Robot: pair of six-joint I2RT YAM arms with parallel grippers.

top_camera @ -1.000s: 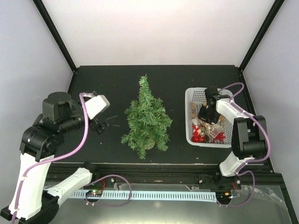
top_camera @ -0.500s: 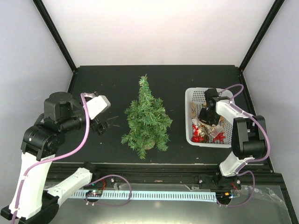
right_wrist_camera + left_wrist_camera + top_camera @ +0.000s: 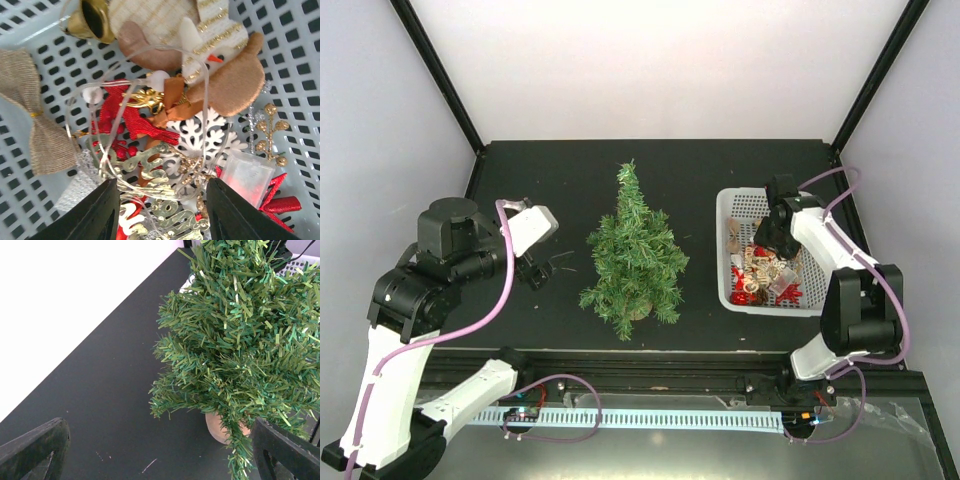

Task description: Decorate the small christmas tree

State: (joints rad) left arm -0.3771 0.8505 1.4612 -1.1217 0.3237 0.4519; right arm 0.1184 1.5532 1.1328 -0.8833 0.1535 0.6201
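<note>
The small christmas tree (image 3: 633,250) stands upright mid-table on its brown base (image 3: 218,428), with no ornaments on it that I can see. My left gripper (image 3: 548,262) hovers just left of the tree, open and empty. In the left wrist view the left gripper (image 3: 160,457) faces the lower branches (image 3: 240,340). My right gripper (image 3: 765,252) points down into the white basket (image 3: 725,250), open. In the right wrist view the right gripper (image 3: 162,212) has its jaws apart over a gold script ornament (image 3: 155,172) and thin light wire (image 3: 105,150), gripping nothing.
The basket floor (image 3: 295,75) carries a snowman (image 3: 200,50), gold bell (image 3: 92,20), burlap bow (image 3: 35,115), white snowflake (image 3: 200,135), red star (image 3: 280,202) and a clear battery box (image 3: 247,175). Black frame posts (image 3: 440,75) rise at the table's back corners.
The right gripper's jaws have opened from nearly shut, and its wrist has shifted slightly toward the basket's back. The left arm and the tree have stayed put.
</note>
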